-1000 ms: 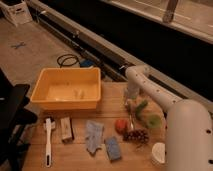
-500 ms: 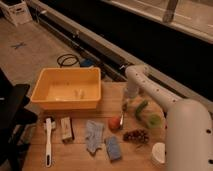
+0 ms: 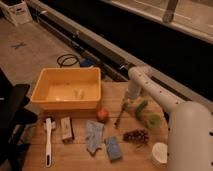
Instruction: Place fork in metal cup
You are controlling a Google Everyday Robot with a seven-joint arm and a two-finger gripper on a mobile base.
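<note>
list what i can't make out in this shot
- metal cup: not seen in the camera view, possibly behind the arm.
- yellow tub contents: too small to name.

The table (image 3: 112, 92) is pale, matt wood. The yellow tub (image 3: 65, 74) looks like smooth plastic with a slight sheen, as does the arm's (image 3: 155, 92) white shell. The gripper (image 3: 128, 104), low over the table right of the tub, is closed on the upper end of the fork (image 3: 120, 117), which is thin dull metal. The blue-grey cloth (image 3: 93, 136) is soft and crumpled.
</note>
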